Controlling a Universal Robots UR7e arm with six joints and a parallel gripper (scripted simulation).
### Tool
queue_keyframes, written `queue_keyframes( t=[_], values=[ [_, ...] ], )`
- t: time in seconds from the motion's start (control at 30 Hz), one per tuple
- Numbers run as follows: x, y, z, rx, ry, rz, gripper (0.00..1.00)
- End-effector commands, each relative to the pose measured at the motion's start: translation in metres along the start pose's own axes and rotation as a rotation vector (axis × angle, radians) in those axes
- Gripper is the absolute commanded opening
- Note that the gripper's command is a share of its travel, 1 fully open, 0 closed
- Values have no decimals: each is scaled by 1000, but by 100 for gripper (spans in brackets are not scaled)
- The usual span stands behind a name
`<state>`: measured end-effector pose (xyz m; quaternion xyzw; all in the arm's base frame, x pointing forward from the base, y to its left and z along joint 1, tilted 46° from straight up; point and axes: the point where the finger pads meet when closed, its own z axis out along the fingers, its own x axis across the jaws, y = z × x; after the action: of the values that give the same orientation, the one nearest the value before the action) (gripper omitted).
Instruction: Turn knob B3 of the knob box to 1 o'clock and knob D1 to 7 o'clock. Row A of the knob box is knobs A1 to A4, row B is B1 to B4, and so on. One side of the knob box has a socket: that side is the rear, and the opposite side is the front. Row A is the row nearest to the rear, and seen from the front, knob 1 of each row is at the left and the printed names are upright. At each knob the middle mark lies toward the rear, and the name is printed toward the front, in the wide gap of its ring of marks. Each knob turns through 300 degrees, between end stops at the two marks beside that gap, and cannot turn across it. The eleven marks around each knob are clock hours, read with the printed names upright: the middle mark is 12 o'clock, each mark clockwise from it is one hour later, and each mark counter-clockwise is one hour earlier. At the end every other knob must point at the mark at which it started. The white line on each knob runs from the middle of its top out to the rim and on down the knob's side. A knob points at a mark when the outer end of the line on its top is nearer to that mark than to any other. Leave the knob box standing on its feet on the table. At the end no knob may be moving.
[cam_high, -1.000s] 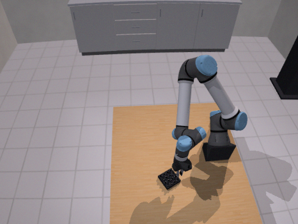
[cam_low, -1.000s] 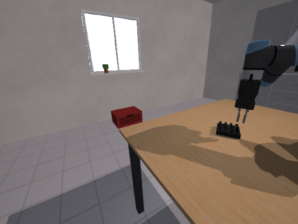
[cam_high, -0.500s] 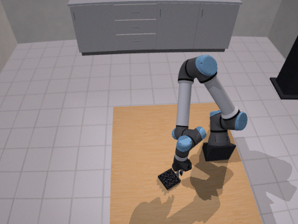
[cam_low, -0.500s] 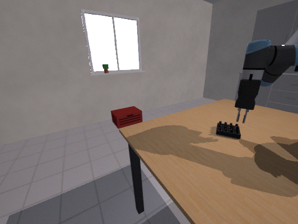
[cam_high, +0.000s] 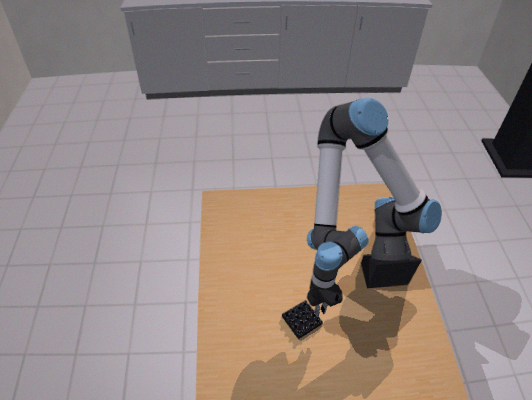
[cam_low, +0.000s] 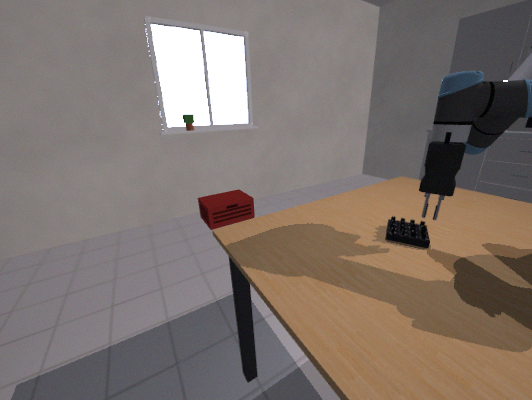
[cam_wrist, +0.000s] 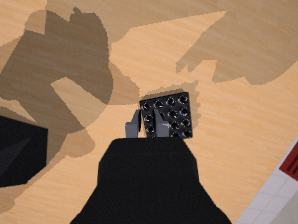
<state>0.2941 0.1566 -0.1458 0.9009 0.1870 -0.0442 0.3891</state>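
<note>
"What does the room show?"

"A robot arm bends over a wooden table, its gripper pointing down beside a small black knob box that sits flat on the tabletop."

"And the gripper?"

"Its two fingers stand partly apart, neither wide nor closed, with nothing between them. They hang above the box's edge, over one side of it in the wrist view."

"What is the largest danger?"

"The box itself. Nothing visible clamps it, so a low sideways sweep or a hard, off-center descent could shove or tip it, and every knob position would then lie somewhere new."

"Next?"

"The neighbors. The knobs stand close together; fingers opened too far, or turning with a wide swing, could nudge one that must keep its mark."

"Smaller still?"

"The wrong knob. The box sits askew and its printed names are too small to read here, so a miscounted row could send the grip away from B3 or D1."

"And smallest?"

"The white line. A loose grip could slip and stop short of the hour; a turn the wrong way for D1 could drive it against an end stop. Neither knob's present mark can be read."
</note>
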Motion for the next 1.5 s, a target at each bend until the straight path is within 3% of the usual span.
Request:
queue_keyframes(
  t=[0.0,0.67,1.47],
  values=[
    [0,0,0,0,1,0,46],
    [0,0,3,0,1,1,46],
    [0,-1,29,0,1,1,46]
  ],
)
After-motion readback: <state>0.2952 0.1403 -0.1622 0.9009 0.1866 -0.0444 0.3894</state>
